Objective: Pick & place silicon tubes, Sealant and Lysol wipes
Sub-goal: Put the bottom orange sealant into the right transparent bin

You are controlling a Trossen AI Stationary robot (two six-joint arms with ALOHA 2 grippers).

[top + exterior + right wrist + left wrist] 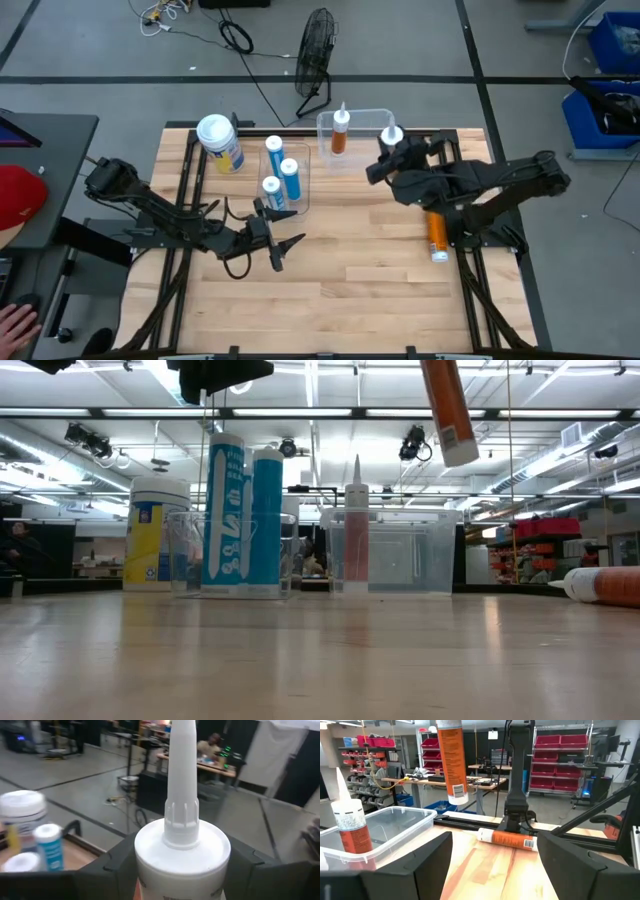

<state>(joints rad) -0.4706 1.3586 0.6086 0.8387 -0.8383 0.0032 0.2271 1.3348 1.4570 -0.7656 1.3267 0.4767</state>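
My right gripper (388, 152) is shut on an orange sealant tube with a white nozzle (391, 135), held high beside the clear bin (365, 118). In the low view the tube (449, 410) hangs above the table. A second sealant tube (341, 131) stands upright in that bin. A third (438, 236) lies on its side on the table. Three blue tubes with white caps (281, 172) stand in another clear bin. The Lysol wipes (221, 143) stand on the table at the far left. My left gripper (285, 251) is open and empty near the table's middle. My right gripper pinches the sealant tube's upper end (150, 870), just below the white nozzle shoulder, between its two fingers. The fingers come about level from the table's right side and lie across the tube. The tube hangs below them, nozzle up and slightly tilted, lifted clear of the table.
Bare wooden table top (360, 280) lies between the arms and toward the near edge. A fan (316, 50) stands on the floor beyond the far edge. A person's hand (14, 322) shows at the near left, off the table.
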